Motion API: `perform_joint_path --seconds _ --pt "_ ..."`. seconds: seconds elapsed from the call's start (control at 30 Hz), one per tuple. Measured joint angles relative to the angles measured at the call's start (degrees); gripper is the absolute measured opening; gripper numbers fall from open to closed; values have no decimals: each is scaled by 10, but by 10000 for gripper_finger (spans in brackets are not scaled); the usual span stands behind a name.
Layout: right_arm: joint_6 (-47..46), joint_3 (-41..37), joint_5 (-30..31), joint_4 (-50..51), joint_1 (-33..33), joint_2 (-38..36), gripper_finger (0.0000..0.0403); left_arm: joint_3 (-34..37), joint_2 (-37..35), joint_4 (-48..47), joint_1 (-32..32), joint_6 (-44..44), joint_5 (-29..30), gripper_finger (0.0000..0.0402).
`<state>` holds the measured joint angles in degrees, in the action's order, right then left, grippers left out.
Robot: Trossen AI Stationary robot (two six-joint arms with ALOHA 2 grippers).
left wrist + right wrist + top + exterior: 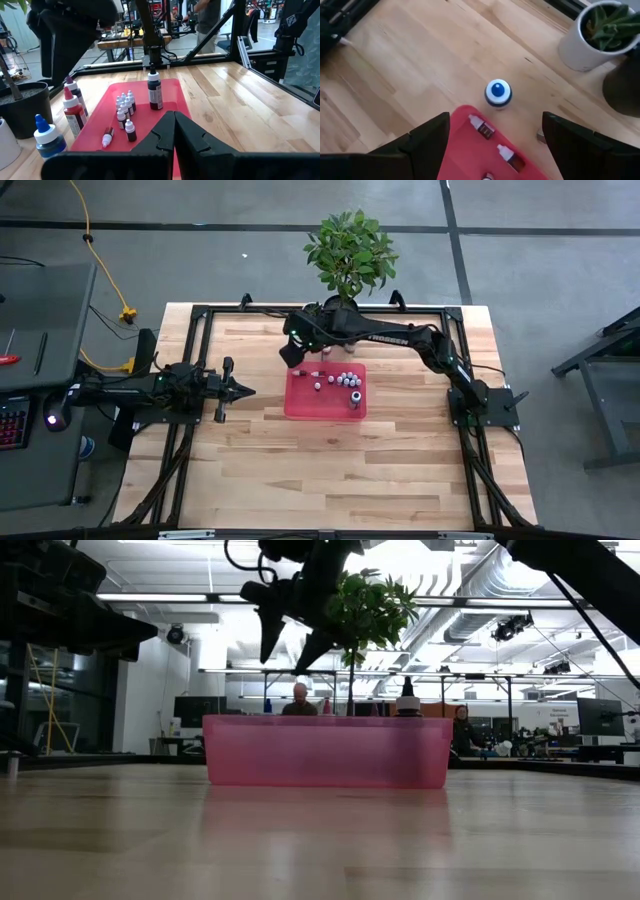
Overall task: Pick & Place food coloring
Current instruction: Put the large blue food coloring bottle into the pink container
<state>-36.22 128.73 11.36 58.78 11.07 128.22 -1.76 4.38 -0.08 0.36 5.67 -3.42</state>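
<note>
The right end effector (492,145) hangs wide and empty above the red tray's (300,405) far corner, so it should drop straight over the blue-capped bottle (498,93) standing on the worktop (330,470) just beside the tray, before closing

Below my spread right fingers (427,140), which look like matt black plastic, the table (330,470) is pale wood with a smooth, faintly shiny finish and visible grain. Between my jaws lies the red tray (465,150), smooth plastic, translucent pink seen from table height. The food coloring bottles (125,112) in it look like glossy plastic with smooth whitish caps. Beyond my fingertips stands a white pot (582,42), smooth and glazed-looking.
</note>
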Motion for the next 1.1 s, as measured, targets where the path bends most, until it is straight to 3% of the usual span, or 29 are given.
perform_joint_path --seconds 0.17,0.27,0.4,0.6,0.77,0.97,1.1 --pt "35 9 -4 -3 -1 15 305 0 0 0 0 0 0 0" --pt "60 63 -14 20 -1 54 305 0 0 0 0 0 0 0" --pt "68 36 -28 -1 2 61 305 0 0 0 0 0 0 0" --pt "54 41 20 67 7 55 305 0 0 0 0 0 0 0" --pt "54 47 10 38 10 52 305 0 0 0 0 0 0 0" --pt "92 45 76 32 -3 53 305 0 0 0 0 0 0 0" --pt "112 45 89 32 -13 54 305 0 0 0 0 0 0 0"
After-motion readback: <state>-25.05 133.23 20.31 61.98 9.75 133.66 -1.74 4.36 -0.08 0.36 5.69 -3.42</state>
